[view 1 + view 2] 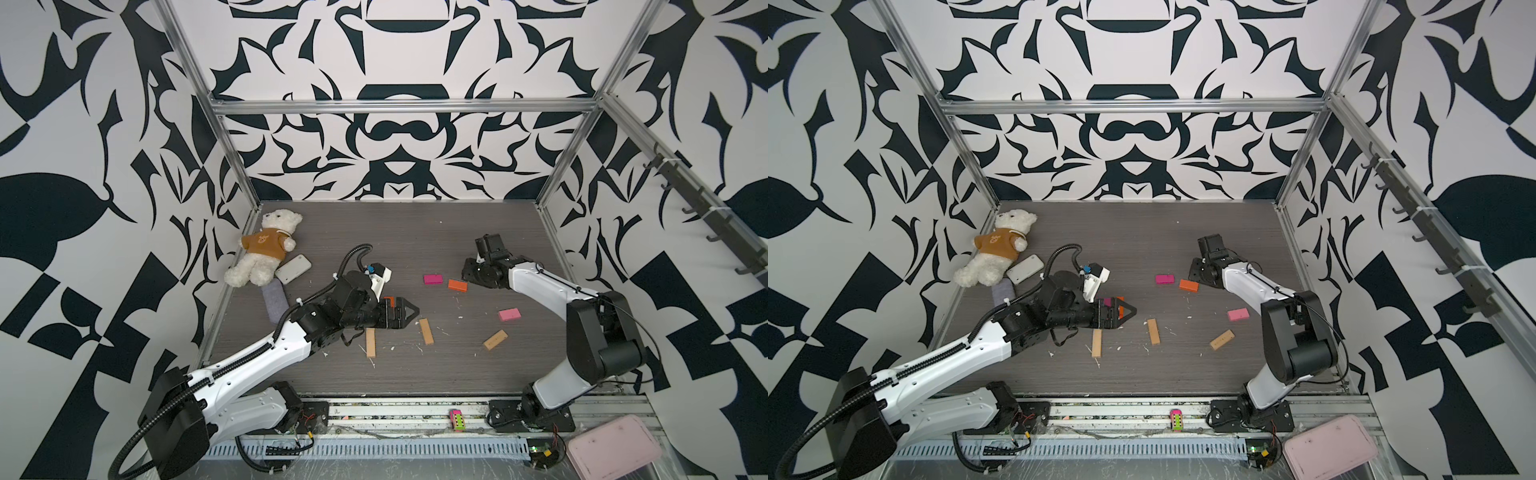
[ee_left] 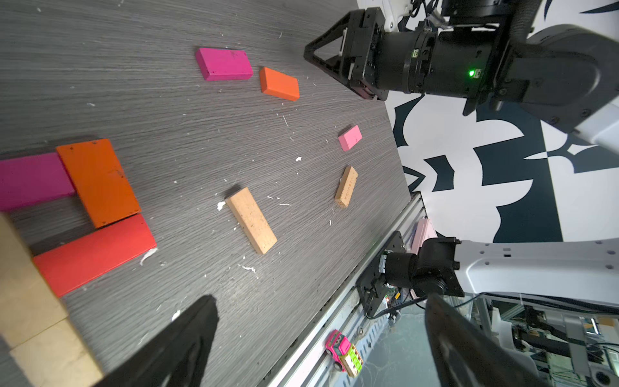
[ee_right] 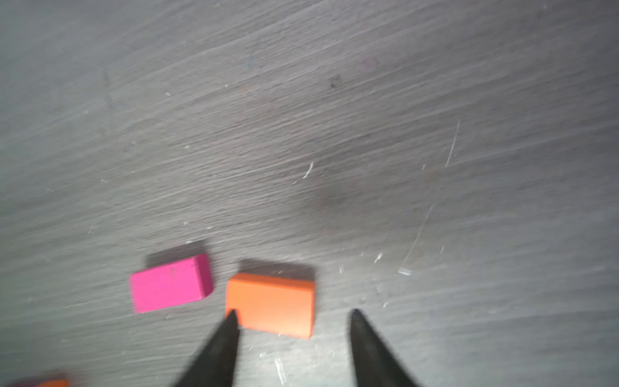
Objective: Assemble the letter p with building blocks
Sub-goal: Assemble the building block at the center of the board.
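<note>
**Top views.** In both top views, the right gripper (image 1: pixel 467 277) is hanging just beside the small orange block (image 1: pixel 457 285), on the side away from the magenta block (image 1: pixel 433 279). Its jaws are hiding under the wrist here. The left gripper (image 1: pixel 1128 311) is hovering well apart from the orange block, over the part-built letter (image 1: pixel 1120 309). You are nearer with the right arm, by my reckoning.

**Left wrist.** The left gripper (image 2: pixel 320 296) is standing wide open, with nothing between its jaws. The light pink block (image 2: pixel 350 137) and two tan bars (image 2: pixel 251 220) are lying well apart from the orange block (image 2: pixel 279 83). Bare table is showing between them.

**Right wrist.** The right gripper (image 3: pixel 293 313) is open and gripping nothing. The orange block (image 3: pixel 271 303) is lying flat, partly between the jaws. Its long axis is running along the closing line, not across it. One fingertip (image 3: pixel 231 318) is overlapping the block's corner on the magenta side, and I cannot tell if it is touching. The other fingertip is standing clear beyond the block's far end.

The magenta block (image 3: pixel 170 283) is sitting just beside the orange block, apart from it, so you are getting only a narrow gap for a finger there. The other sides are looking open.
</note>
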Motion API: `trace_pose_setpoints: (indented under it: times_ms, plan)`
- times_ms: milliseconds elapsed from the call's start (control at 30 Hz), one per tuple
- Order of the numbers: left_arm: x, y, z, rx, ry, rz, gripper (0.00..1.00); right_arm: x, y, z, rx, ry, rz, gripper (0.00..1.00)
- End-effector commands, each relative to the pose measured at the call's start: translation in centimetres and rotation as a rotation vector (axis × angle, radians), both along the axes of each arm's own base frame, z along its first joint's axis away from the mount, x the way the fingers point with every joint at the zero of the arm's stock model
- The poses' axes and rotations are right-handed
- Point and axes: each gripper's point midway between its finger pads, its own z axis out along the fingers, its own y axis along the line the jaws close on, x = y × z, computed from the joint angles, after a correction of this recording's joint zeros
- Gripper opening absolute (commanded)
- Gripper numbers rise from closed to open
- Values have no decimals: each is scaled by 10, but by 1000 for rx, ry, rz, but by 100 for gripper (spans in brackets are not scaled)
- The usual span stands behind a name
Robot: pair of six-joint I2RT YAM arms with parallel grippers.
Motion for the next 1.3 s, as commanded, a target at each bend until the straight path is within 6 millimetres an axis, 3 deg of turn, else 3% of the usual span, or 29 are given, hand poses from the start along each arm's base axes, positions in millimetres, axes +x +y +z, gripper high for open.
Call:
trace_pose_setpoints:
  times_ms: [0,200,300,600,800,967,1100,1167,1267]
  plan:
    - [-1,5,18,-37,28,-64,99,15,6,-1,28,7,23,13]
    - [16,13,29,-36,36,-107,99,35,15,-25,31,65,53,0]
    - [25,11,32,-18,31,-119,99,37,16,-35,25,88,55,0]
    - [50,-2,64,-36,-103,-124,99,5,8,-46,21,143,35,0]
    - [56,-5,49,5,-104,-153,99,-24,8,-50,52,158,45,0]
    - [51,2,29,25,-104,-143,99,-35,13,-49,63,158,70,0]
    - [49,7,25,70,-124,-155,99,-35,27,-42,72,131,126,0]
    - [44,11,36,60,-160,-155,99,-36,35,-40,58,121,160,0]
    - [45,15,35,79,-181,-145,99,-39,26,-40,-2,121,126,0]
